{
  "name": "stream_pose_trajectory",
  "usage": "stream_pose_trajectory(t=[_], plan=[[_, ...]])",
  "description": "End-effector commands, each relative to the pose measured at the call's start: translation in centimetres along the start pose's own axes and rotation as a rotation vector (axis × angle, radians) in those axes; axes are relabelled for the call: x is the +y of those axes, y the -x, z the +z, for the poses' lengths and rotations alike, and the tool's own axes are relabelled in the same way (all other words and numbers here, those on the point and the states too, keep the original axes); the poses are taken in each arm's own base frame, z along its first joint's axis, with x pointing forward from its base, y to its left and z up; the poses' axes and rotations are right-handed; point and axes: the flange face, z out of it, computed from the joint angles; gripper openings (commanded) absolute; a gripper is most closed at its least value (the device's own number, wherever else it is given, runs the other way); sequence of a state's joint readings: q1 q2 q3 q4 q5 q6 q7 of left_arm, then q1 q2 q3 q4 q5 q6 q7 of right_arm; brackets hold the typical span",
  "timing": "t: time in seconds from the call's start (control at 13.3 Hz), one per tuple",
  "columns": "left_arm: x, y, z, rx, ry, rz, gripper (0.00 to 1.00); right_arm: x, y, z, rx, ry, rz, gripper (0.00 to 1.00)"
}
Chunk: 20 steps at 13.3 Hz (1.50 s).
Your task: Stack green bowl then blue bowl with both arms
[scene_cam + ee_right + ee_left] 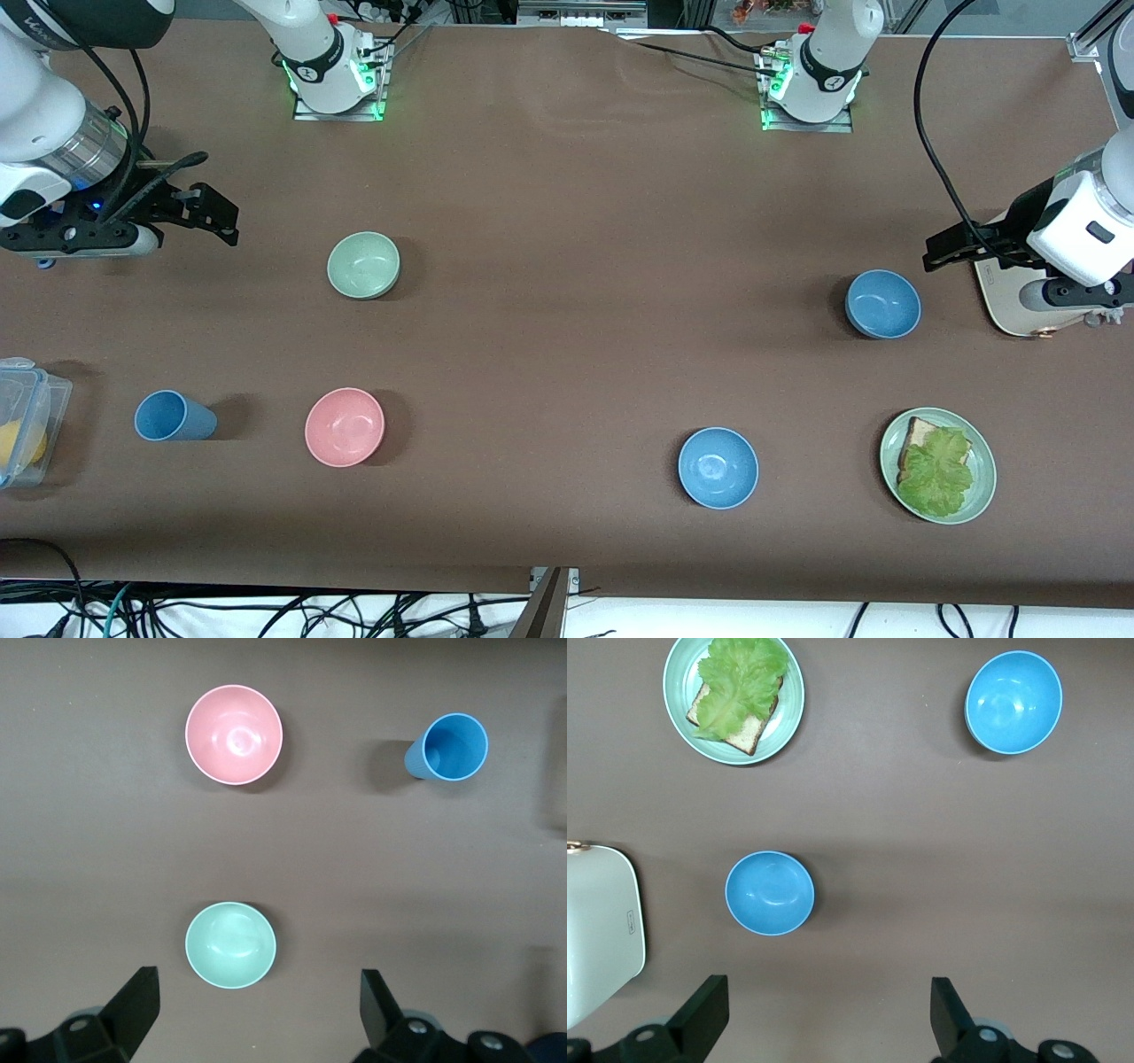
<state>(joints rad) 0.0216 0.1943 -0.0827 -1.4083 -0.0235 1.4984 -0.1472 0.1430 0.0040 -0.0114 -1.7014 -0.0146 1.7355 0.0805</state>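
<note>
- Nothing stacked yet; both pickups remain.
- Green bowl sits alone on the bench, toward the right arm's end.
- Blue bowl sits toward the left arm's end; a second blue bowl lies nearer the front camera.
- Right gripper and left gripper: fingers apart, empty, each raised near its own bowl.
- Container cut off at the frame edge.

A robotics lab, not a kitchen — two white arms are bolted on metal base plates with green status lights at the edge of a table covered in plain brown sheeting. Loose black cables tangle on the floor below the table's near edge, and aluminium framing stands past the bases — the crockery sits spaced out like test props.
</note>
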Motion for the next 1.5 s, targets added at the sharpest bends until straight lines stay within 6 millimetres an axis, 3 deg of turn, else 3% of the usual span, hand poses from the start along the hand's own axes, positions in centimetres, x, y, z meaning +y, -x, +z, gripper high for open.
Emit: stream_pose_trajectory(t=[0.0, 0.23, 1.43], plan=[[0.0, 0.1, -0.1, -0.012, 0.029, -0.005, 1.00, 0.1, 0.4, -1.2, -0.024, 0.015, -0.004, 1.00], [-0.1, 0.0, 0.1, -0.015, 0.027, -0.005, 1.00, 0.1, 0.2, -2.2, -0.015, 0.034, -0.015, 1.00], [0.1, 0.0, 0.2, -0.016, 0.028, -0.004, 1.00, -0.7, 0.0, -0.2, -0.083, 0.039, -0.065, 1.00]])
